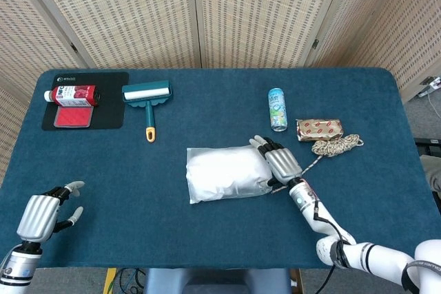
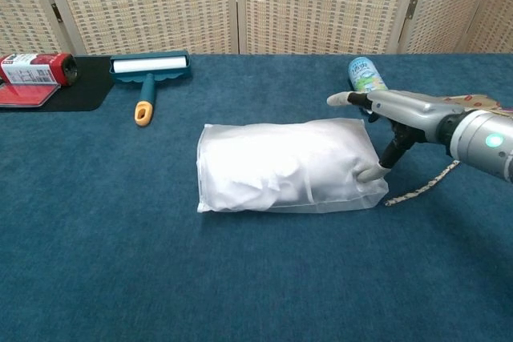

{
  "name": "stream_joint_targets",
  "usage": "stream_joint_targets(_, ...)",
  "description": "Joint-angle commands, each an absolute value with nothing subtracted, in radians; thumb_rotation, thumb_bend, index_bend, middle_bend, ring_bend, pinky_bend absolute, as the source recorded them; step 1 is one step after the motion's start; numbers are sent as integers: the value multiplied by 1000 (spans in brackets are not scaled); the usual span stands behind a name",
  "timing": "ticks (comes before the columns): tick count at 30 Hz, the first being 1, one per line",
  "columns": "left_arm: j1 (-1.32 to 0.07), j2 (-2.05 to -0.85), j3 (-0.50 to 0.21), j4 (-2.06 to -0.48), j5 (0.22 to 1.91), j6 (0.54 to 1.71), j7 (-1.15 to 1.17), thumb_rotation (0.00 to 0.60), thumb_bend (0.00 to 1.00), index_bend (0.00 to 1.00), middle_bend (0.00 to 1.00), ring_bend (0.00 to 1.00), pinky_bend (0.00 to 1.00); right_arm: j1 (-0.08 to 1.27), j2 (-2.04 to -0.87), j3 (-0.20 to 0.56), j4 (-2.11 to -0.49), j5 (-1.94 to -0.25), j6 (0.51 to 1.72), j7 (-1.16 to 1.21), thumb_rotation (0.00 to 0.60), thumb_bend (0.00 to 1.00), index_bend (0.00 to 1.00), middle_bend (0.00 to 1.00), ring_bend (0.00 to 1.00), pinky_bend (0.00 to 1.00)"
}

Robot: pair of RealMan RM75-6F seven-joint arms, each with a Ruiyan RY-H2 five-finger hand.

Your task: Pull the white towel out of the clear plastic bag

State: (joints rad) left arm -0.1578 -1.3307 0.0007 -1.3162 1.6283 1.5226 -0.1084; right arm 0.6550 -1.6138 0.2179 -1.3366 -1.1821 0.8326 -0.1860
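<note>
A clear plastic bag (image 1: pixel 227 173) stuffed with a folded white towel (image 2: pixel 280 167) is lying near the middle of the blue cloth-covered bench (image 1: pixel 207 232), its long side running from nine to three o'clock. The right hand (image 1: pixel 279 162) is sitting at the bag's three o'clock end. The chest view is showing what the head view cannot: the thumb tip (image 2: pixel 370 171) is pressing into the bag's end wall while the other fingers (image 2: pixel 346 99) are reaching spread above the bag's upper corner, so the hand is touching the bag with nothing clasped yet.

The left hand (image 1: pixel 43 213) is appearing only in the head view, at about eight o'clock near the bench's front edge, fingers apart and holding nothing.

At two o'clock from the bag a light blue drinks can (image 1: pixel 277 109) is lying on the cloth, with a gold foil-wrapped packet (image 1: pixel 319 128) and a coil of beige rope (image 1: pixel 336 145) at three o'clock of it. At eleven o'clock a teal lint roller with an orange handle tip (image 1: pixel 147 98) is lying beside a black mat (image 1: pixel 110 116) carrying a red bottle (image 1: pixel 71 93); the head view is showing the whole mat, the chest view only its edge.
</note>
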Motion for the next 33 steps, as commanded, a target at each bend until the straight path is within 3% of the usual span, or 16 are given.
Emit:
stream_joint_targets(1, -157, -1331, 3, -1314, 1630, 1523, -107, 600, 327, 284, 444, 472, 658, 678, -1626, 224, -1317, -1163, 811, -196, 600, 0, 54, 147, 107, 304)
stream_joint_targets(5, -156, -1325, 5, -1316, 1628, 1521, -105, 600, 327, 284, 444, 470, 658, 700, -1640, 224, -1294, -1156, 797, -191, 600, 0, 163, 285, 246, 386)
stream_joint_targets(9, -152, -1327, 6, -1309, 1626, 1525, -111, 600, 327, 284, 444, 469, 658, 714, -1649, 219, -1268, -1164, 793, -181, 600, 30, 263, 358, 322, 432)
stream_joint_targets(12, -153, -1324, 6, -1310, 1627, 1526, -113, 600, 327, 284, 444, 469, 658, 721, -1653, 212, -1254, -1173, 793, -173, 600, 184, 330, 412, 377, 442)
stream_joint_targets(14, -155, -1322, 6, -1313, 1627, 1524, -112, 600, 327, 284, 444, 469, 658, 724, -1655, 208, -1246, -1178, 796, -171, 600, 356, 396, 470, 437, 494)
stream_joint_targets(19, -161, -1322, 5, -1321, 1631, 1519, -104, 600, 327, 284, 444, 469, 658, 725, -1664, 199, -1228, -1195, 818, -164, 600, 548, 525, 595, 570, 629)
stream_joint_targets(25, -166, -1318, 6, -1330, 1634, 1513, -90, 600, 327, 285, 444, 469, 658, 708, -1668, 183, -1205, -1284, 904, -91, 600, 567, 592, 651, 625, 688)
stream_joint_targets(33, -180, -1308, -2, -1348, 1643, 1514, -77, 600, 327, 289, 444, 471, 663, 672, -1648, 147, -1173, -1452, 1079, 64, 600, 548, 597, 654, 627, 691)
